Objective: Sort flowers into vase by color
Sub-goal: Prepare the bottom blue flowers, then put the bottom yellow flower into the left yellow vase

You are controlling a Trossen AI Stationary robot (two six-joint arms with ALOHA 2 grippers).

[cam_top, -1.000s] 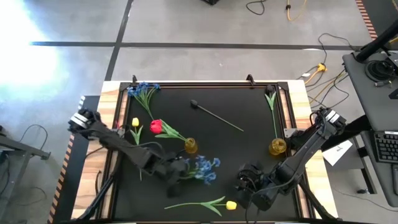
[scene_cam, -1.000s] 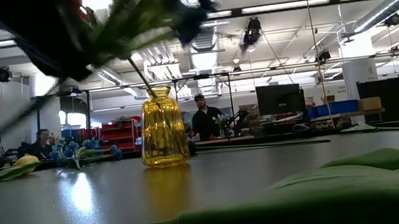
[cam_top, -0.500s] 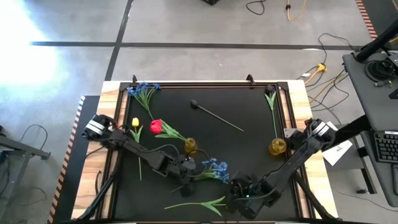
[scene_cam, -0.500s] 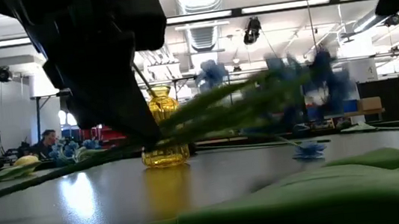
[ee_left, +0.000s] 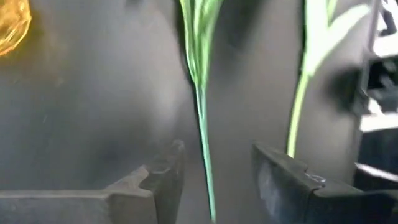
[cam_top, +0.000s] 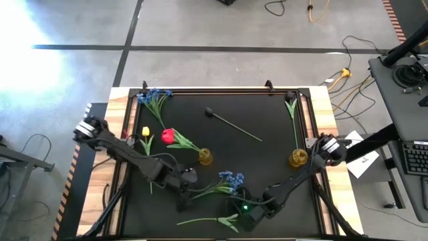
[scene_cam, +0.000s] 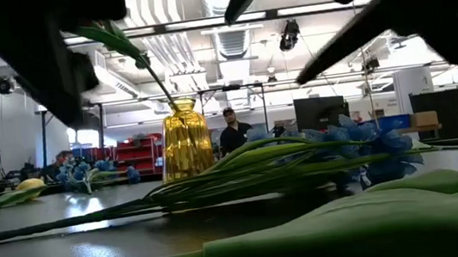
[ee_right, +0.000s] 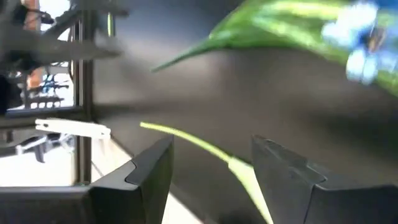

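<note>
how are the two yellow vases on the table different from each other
The vase near the table's middle holds a red tulip by its stem, while the vase by the right edge holds a dark, nearly black tulip. The middle vase stands among the flowers; the right one sits apart. Both are yellow glass, upright.

Dark jointed arms; grey wrist collars

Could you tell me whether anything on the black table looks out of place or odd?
Yes: a loose dark flower on a long thin stem lies mid-table, while a green leafy stem with a dark blossom stands in the right amber glass vase.
</note>
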